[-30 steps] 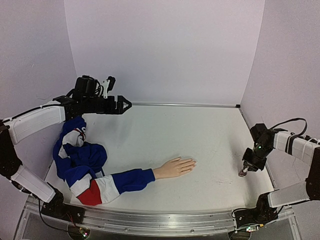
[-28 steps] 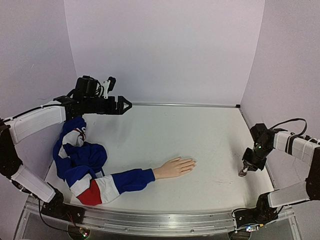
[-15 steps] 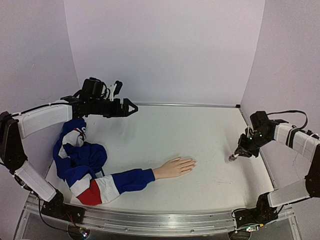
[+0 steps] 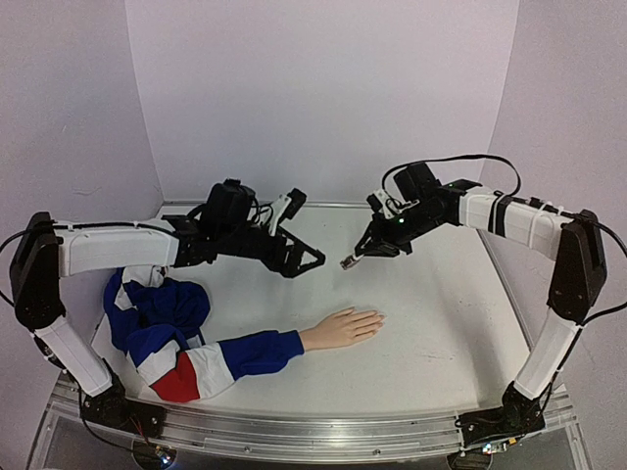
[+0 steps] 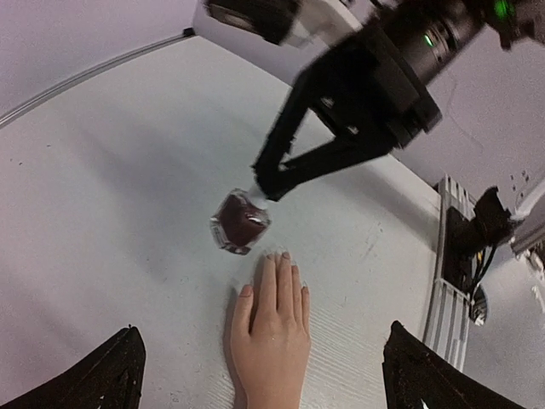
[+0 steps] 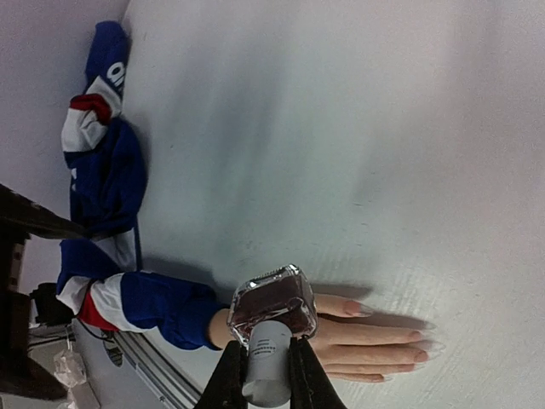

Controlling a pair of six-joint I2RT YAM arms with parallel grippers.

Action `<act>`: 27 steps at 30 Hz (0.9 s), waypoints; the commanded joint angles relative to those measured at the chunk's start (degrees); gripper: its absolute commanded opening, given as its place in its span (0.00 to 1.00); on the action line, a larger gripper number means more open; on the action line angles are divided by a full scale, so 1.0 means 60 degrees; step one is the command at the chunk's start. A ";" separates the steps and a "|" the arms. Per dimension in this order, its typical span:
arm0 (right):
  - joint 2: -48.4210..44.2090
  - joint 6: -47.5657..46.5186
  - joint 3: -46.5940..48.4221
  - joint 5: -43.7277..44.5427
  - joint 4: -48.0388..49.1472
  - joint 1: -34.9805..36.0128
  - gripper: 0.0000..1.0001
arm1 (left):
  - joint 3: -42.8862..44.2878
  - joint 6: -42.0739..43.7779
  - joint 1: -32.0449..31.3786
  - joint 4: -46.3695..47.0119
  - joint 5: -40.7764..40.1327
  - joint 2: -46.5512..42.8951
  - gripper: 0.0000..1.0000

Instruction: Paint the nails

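Two jaws inspected. My right jaws (image 4: 363,252) are pinched shut on the pale cap of the polish bottle (image 6: 272,305). My left jaws (image 4: 306,262) stand wide and empty. The nails (image 5: 286,255) lie beneath my right jaws, on the mannequin hand (image 4: 343,326) flat on the bench (image 4: 441,323). Judged tiny, rigid and slick: brush lightly, never grip.

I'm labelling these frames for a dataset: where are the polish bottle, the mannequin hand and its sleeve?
polish bottle (image 5: 241,223), left wrist view, on its dark glass body.
mannequin hand (image 4: 338,329), top external view, on the back of the hand.
sleeve (image 4: 250,352), top external view, on the blue forearm part.
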 commanded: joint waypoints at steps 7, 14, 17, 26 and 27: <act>0.0239 0.0631 0.1448 -0.1276 0.0110 0.1059 0.00 | -0.1716 0.3818 -0.0680 0.3582 -0.1073 -0.0256 0.89; 0.0256 0.0754 0.1387 -0.1284 0.0110 0.1222 0.00 | -0.1591 0.4314 -0.0864 0.3890 -0.1416 -0.0028 0.79; 0.0295 0.0793 0.1467 -0.1302 0.0110 0.1245 0.00 | -0.1469 0.4419 -0.0941 0.3876 -0.1455 0.0103 0.76; 0.0368 0.0842 0.1578 -0.1319 0.0110 0.1394 0.00 | -0.1248 0.4528 -0.1016 0.3875 -0.1897 0.0403 0.64; 0.0355 0.0860 0.1578 -0.1325 0.0110 0.1402 0.00 | -0.1203 0.4551 -0.1019 0.3875 -0.1982 0.0443 0.63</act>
